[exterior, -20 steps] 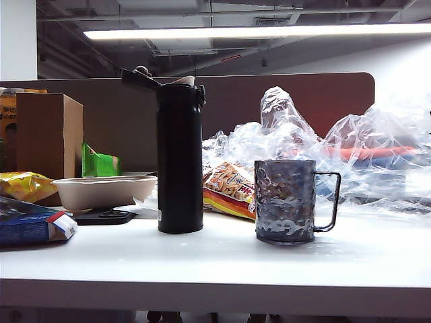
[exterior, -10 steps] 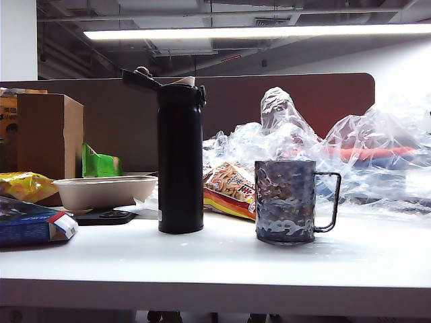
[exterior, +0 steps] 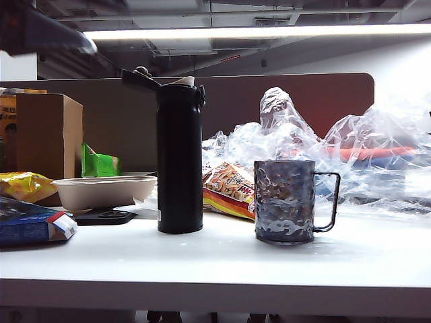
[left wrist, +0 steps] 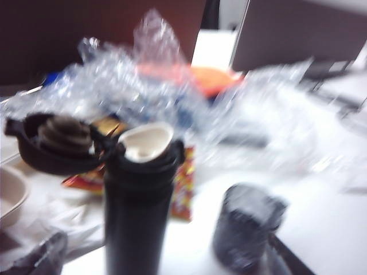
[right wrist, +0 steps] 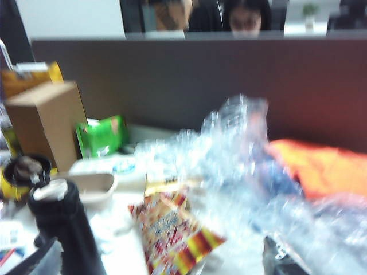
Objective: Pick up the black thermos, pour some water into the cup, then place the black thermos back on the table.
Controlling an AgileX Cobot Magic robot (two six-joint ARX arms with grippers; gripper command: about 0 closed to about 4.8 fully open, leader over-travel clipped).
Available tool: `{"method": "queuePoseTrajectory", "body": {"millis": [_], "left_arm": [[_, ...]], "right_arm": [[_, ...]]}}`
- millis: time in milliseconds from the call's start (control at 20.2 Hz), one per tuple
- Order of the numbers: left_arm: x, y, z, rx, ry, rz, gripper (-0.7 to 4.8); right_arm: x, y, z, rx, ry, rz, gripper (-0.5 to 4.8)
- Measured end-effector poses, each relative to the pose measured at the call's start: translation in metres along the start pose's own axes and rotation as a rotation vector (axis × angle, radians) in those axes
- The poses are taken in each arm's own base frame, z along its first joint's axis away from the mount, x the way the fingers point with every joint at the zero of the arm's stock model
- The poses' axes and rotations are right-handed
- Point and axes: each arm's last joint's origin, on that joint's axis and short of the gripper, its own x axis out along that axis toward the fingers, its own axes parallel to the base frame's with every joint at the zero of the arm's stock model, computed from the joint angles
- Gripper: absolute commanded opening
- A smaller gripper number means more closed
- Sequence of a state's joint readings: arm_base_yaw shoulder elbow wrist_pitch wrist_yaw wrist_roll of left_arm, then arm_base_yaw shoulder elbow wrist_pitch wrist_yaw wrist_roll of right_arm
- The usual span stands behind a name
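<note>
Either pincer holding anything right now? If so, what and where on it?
Nothing is held. The black thermos stands free on the table, lid flipped open, beside the cup. Left pincer and right pincer are both open and clear of both.

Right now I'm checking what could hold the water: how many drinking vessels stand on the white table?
2. The black thermos stands left of centre with its lid flipped open; the cup stands apart to its right, handle pointing right. The plastic sheeting behind could hide others.

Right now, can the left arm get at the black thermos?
Probably yes. The black thermos stands upright alone on the table, cup apart beside it, nothing in between. Left gripper open; right gripper open.
</note>
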State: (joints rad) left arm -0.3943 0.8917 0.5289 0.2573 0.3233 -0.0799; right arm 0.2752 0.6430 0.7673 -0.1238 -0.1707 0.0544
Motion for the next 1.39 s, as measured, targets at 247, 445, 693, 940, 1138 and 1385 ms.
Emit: {"method": "queuePoseTrajectory", "body": {"millis": [247, 445, 693, 940, 1138, 1385], "left_arm": [[0.036, -0.004, -0.033, 0.048, 0.171, 0.044, 4.79], [0.055, 0.005, -0.050, 0.041, 0.198, 0.122, 4.79], [0.079, 0.013, -0.070, 0.044, 0.177, 0.131, 4.79], [0.095, 0.018, -0.083, 0.053, 0.111, 0.129, 4.79], [0.102, 0.019, -0.087, 0.060, 0.070, 0.104, 4.79], [0.113, 0.022, -0.090, 0.058, 0.075, 0.085, 4.79]], "right_arm": [[0.024, 0.026, -0.015, -0.001, 0.091, 0.066, 4.79], [0.037, 0.046, -0.028, -0.018, 0.163, 0.104, 4.79], [0.052, 0.053, -0.041, -0.033, 0.236, 0.104, 4.79], [0.055, 0.053, -0.049, -0.035, 0.269, 0.113, 4.79], [0.055, 0.053, -0.052, -0.047, 0.281, 0.130, 4.79], [0.055, 0.053, -0.053, -0.064, 0.285, 0.132, 4.79]]}}
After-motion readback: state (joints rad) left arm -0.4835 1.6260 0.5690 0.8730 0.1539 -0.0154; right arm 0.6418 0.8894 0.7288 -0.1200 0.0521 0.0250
